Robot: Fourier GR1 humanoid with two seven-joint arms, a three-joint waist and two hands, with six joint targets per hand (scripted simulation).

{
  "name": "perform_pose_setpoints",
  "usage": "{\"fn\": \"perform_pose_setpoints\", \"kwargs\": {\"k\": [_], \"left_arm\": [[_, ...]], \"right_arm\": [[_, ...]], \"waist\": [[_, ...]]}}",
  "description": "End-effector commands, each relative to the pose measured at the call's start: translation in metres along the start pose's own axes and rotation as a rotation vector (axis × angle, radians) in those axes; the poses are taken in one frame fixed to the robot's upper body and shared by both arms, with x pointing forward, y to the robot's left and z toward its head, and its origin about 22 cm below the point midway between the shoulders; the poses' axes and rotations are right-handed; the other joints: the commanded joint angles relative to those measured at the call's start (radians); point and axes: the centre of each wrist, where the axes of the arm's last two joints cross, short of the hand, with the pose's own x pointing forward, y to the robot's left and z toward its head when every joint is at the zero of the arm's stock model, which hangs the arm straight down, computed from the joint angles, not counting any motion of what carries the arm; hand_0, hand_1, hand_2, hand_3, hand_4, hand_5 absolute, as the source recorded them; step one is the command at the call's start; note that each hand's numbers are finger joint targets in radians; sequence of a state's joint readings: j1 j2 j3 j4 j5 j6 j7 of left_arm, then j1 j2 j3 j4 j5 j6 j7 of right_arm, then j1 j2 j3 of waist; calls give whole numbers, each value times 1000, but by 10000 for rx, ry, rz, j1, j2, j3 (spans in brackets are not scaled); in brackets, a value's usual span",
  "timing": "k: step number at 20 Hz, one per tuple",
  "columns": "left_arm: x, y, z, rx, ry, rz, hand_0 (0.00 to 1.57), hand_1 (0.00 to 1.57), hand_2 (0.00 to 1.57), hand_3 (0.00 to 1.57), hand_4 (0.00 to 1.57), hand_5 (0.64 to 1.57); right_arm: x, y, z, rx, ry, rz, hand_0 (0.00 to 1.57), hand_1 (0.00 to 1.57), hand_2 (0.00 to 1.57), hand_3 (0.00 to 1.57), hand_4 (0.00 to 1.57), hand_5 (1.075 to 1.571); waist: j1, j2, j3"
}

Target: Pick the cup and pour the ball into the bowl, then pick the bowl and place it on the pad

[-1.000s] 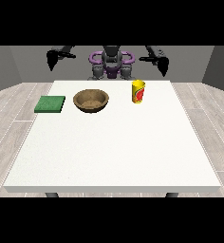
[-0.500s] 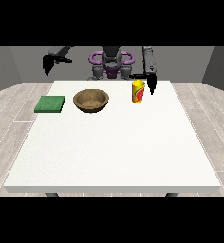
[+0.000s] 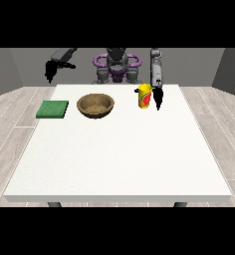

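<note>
White table [image 3: 119, 159]: we see the pad [image 3: 53, 109], bowl [image 3: 95, 105] and cup [image 3: 145, 95]. Hand at the view's right [image 3: 158, 97] hangs at the cup's 3 o'clock, fingers straight; we cannot tell the other hand's [image 3: 50, 70] fingers.

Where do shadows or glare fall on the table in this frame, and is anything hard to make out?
Front view: even, flat light, no glare on the white table; only faint shading shows beside the bowl, the green pad and the yellow cup. Front view: the hand at the view's right is a dark shape beside the cup; contact and finger pose cannot be told.
</note>
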State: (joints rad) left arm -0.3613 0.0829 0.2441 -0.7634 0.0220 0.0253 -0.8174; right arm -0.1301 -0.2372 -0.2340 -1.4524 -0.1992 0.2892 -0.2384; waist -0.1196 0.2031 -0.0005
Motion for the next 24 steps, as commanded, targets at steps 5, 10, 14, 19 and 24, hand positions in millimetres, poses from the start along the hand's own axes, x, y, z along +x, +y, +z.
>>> {"fn": "perform_pose_setpoints", "kwargs": {"k": [5,10,14,19,24], "left_arm": [[-12,-13,-12,169,-549,27,0,0,0,0,0,1527],[-18,-27,12,-135,-1060,-2923,1286,1286,1571,1571,1403,1268],[-28,-22,31,462,-640,-3505,1323,1323,1571,1571,1477,1250],[-15,-39,14,-1108,284,-3948,1314,1314,1571,1571,1494,1277],[19,52,-40,-1483,663,-7670,1436,1436,1571,1571,1571,1321]], "right_arm": [[5,-1,-17,-35,-767,146,0,0,0,0,0,1571],[7,-31,-16,-45,-682,169,0,0,0,0,0,1570],[13,-33,-1,440,-503,293,0,0,0,0,0,1570],[-6,-55,4,-660,1336,180,0,0,0,0,0,1569],[-26,-53,32,-649,2329,154,0,0,0,0,0,1569]], "waist": [[-253,705,-4],[-200,603,8],[-949,534,-5],[295,-1281,12],[424,-2555,44]]}}
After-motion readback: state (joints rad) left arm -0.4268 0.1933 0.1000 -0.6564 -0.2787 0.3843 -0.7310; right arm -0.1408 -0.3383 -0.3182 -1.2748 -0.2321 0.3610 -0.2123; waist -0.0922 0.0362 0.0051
